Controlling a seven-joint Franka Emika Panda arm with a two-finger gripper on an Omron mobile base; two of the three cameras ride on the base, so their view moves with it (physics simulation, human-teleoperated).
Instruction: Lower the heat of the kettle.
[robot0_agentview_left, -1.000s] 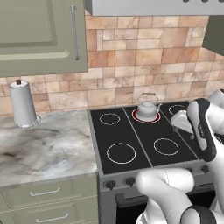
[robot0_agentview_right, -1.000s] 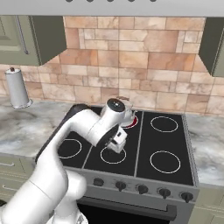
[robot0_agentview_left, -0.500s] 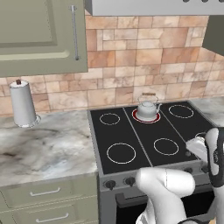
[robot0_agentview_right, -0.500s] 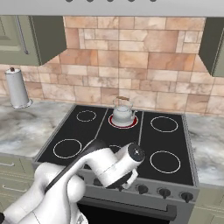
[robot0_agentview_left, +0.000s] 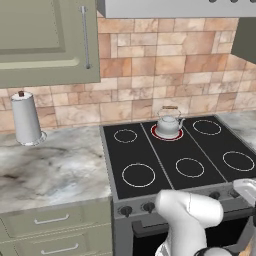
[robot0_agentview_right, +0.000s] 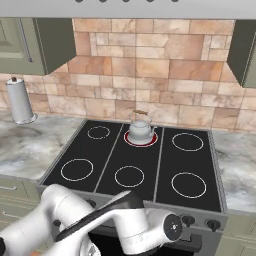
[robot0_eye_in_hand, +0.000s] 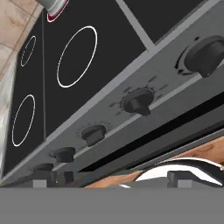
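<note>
Counter (robot0_agentview_left: 55, 170): marbled grey stone, left of the stove; more of it on the right side (robot0_agentview_right: 240, 155). Tan tile wall behind, green cabinets above.

Stove (robot0_agentview_left: 175, 165): black glass top, six white burner rings in two rows of three. Far middle ring glows red (robot0_agentview_right: 141, 140). Grey front panel carries a row of dark knobs (robot0_eye_in_hand: 138, 101); five show in the hand view, seen from low in front of the panel.

Arm (robot0_agentview_right: 115, 225): white, bent low in front of the stove, below the panel edge in both base views.

Towel roll (robot0_agentview_left: 26, 119): white, upright on the counter, far left, well apart from the stove.

Kettle (robot0_agentview_left: 168, 123): on the red far-middle ring, upright. Small, squat, silver-grey, rounded body, domed lid, thin arched handle with a tan top. In the hand view just its base shows at the top edge (robot0_eye_in_hand: 53, 4), on the red ring.

Gripper (robot0_eye_in_hand: 118, 178): two dark tips at the bottom of the hand view, set wide apart, nothing between them — jaws spread. Tips lie below the knob row, not touching any knob.
</note>
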